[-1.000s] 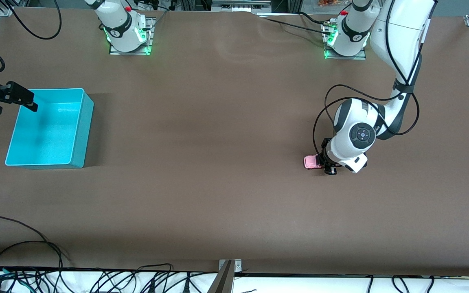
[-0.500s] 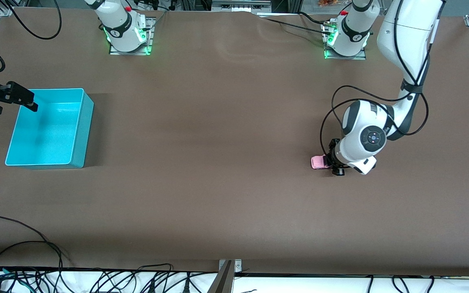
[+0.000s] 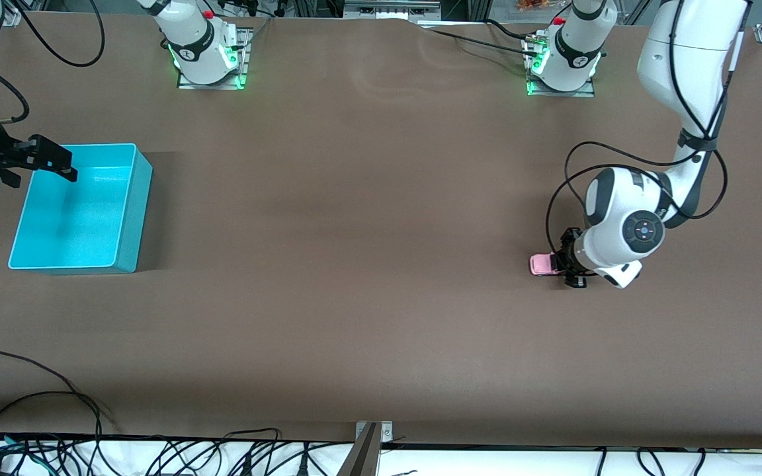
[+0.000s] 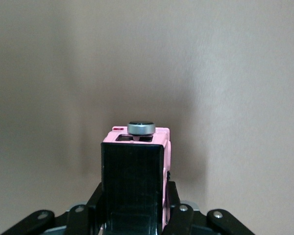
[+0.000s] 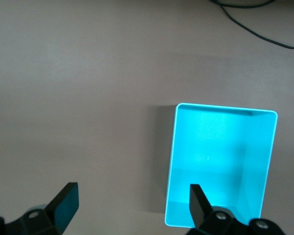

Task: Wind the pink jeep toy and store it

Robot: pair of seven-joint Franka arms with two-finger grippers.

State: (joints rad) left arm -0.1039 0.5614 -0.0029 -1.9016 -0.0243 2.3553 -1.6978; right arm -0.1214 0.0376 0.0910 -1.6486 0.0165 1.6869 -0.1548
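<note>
Front view: left gripper low at the brown table near the left arm's end, fingers clamped on the pink jeep toy — jeep on the tabletop. Right gripper — fingers spread wide, hovering over the turquoise bin rim.

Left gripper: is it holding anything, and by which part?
Yes: the left gripper is shut on the pink jeep toy, across its body sides. The right gripper holds nothing.
</note>
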